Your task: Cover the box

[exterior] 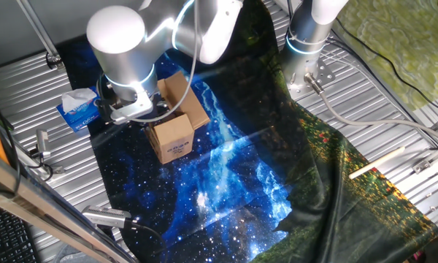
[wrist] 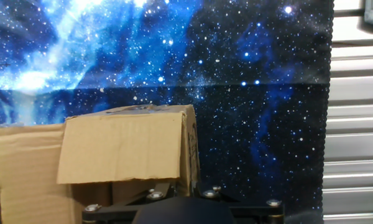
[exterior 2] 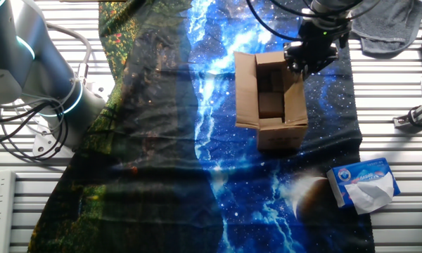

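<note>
Starry blue-and-black printed cloth (exterior 2: 197, 140) covers the ribbed metal table (exterior 2: 401, 151) and serves as the landmark: the small brown corrugated cardboard carton (exterior 2: 271, 105) stands on the cloth's blue band, toward the edge where the blue and white tissue box (exterior 2: 363, 184) lies partly on the cloth.

The carton is not yet covered. In the other fixed view its top is open, one long flap (exterior 2: 245, 88) standing up on the side toward the middle of the cloth, and another flap (exterior 2: 293, 98) raised on the opposite side. The carton's long axis runs along the cloth's blue streak.

The dark two-finger gripper (exterior 2: 311, 56) hangs over the outer raised flap, at a corner of the carton on the tissue box's side; whether it touches the cardboard I cannot tell. In the hand view that flap (wrist: 121, 149) sits just ahead of the fingers and to the left. The fingertips are hidden in every view, so their spread cannot be told.

My judgement: the next move turns on pushing that outer flap inward, toward the cloth's middle, across the opening.
</note>
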You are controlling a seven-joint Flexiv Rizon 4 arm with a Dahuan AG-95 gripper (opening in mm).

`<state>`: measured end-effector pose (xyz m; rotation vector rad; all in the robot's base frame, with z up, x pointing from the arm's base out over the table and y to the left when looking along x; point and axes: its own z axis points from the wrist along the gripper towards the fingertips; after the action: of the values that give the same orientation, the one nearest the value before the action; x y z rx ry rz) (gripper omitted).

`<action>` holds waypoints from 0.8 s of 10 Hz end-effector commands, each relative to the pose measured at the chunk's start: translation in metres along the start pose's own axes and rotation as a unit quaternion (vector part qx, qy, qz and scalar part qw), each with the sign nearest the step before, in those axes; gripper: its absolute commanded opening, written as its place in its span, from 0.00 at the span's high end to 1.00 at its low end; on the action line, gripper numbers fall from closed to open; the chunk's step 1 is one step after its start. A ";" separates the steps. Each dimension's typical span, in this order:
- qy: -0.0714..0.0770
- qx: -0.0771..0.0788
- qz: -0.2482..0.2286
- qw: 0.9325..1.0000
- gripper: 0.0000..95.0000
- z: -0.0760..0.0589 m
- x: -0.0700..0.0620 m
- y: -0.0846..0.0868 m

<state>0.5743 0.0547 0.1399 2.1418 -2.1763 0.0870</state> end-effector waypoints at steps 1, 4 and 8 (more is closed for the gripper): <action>0.000 -0.001 -0.002 1.000 0.80 0.001 0.000 -0.001; 0.002 0.001 -0.008 1.000 0.60 0.002 0.000 -0.001; 0.003 0.000 -0.010 1.000 0.60 -0.003 0.000 0.000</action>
<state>0.5734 0.0554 0.1452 2.1600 -2.1479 0.0942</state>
